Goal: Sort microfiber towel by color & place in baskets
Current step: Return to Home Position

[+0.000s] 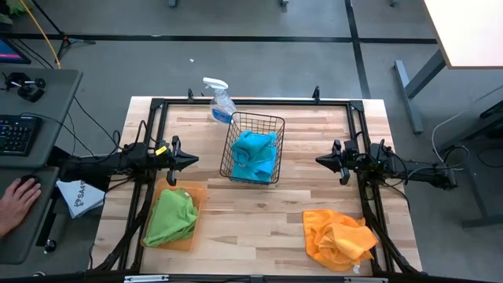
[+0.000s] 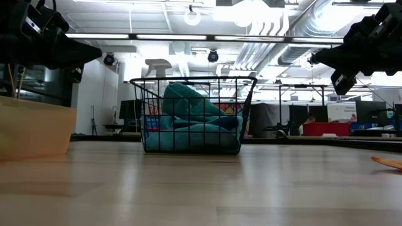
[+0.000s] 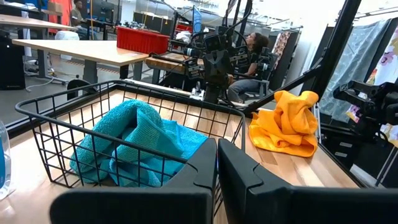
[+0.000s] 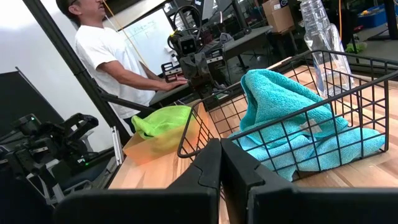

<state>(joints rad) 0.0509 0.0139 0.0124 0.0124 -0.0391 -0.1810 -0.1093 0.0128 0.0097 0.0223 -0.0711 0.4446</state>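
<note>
**Two empty grippers, one at each side of the basket**

The left gripper (image 1: 191,160) hangs over the table (image 1: 259,212) with its fingers pressed together, holding nothing. The right gripper (image 1: 321,160) faces it in the same state. Between them stands the basket (image 1: 271,119), with blue towels (image 1: 255,153) inside. A green towel (image 1: 171,216) lies in the tray (image 1: 200,191) by the left arm. Orange towels (image 1: 338,240) are piled on the table by the right arm.
</note>
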